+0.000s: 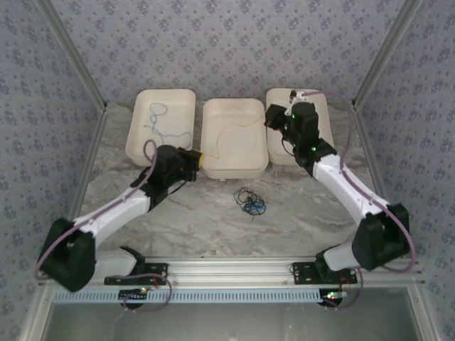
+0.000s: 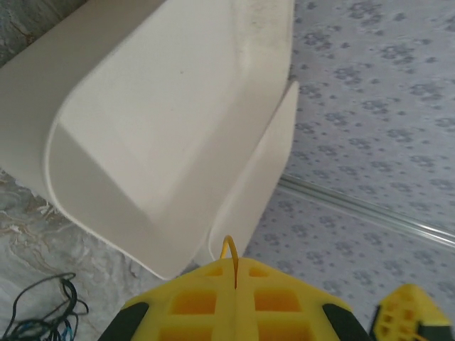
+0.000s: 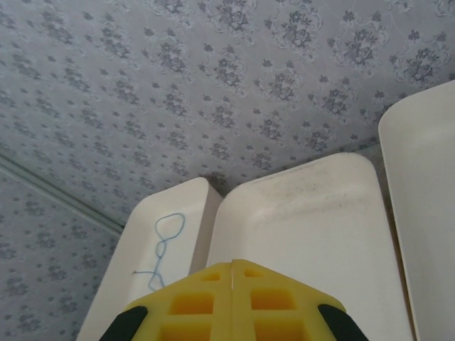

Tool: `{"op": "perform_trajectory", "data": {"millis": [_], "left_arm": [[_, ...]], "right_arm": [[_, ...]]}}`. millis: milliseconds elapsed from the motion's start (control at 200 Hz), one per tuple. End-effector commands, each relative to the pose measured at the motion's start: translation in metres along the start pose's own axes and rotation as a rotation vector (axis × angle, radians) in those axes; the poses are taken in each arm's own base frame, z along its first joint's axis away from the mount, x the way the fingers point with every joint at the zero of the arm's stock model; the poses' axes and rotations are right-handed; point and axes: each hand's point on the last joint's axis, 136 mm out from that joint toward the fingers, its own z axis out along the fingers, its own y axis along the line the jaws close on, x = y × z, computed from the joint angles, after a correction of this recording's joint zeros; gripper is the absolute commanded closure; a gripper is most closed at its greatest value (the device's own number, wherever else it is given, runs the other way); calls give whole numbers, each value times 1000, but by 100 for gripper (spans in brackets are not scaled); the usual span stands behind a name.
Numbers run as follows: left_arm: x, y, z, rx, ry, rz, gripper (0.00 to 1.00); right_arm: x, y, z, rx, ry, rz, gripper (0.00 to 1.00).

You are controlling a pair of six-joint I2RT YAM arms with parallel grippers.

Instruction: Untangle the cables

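The left gripper (image 2: 233,268) had its yellow fingers (image 2: 192,302) pressed together, and a thin yellow cable (image 2: 227,246) rose in a small loop from the seam between them. Just beyond the fingertips stood a white tray (image 2: 163,142), seen from its rounded outer corner, with the rim of a second white tray (image 2: 276,160) close beside it. A tangle of black and blue cables (image 2: 44,312) lay on the marbled worktop (image 2: 28,213) near that corner, apart from the tray. A flower-patterned wall (image 2: 370,99) with a metal rail (image 2: 355,206) stood behind.
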Motion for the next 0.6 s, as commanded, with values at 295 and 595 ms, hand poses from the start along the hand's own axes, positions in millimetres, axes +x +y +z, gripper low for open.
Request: {"op": "perform_trajectory", "data": {"millis": [295,595], "left_arm": [[13,10,84,-215,-74,168,94],[4,24,77,-335,-149,228,38]], "right_arm": [[4,-58,116,116,149,-67,100],[41,-75,165,142,268,-125,100]]}}
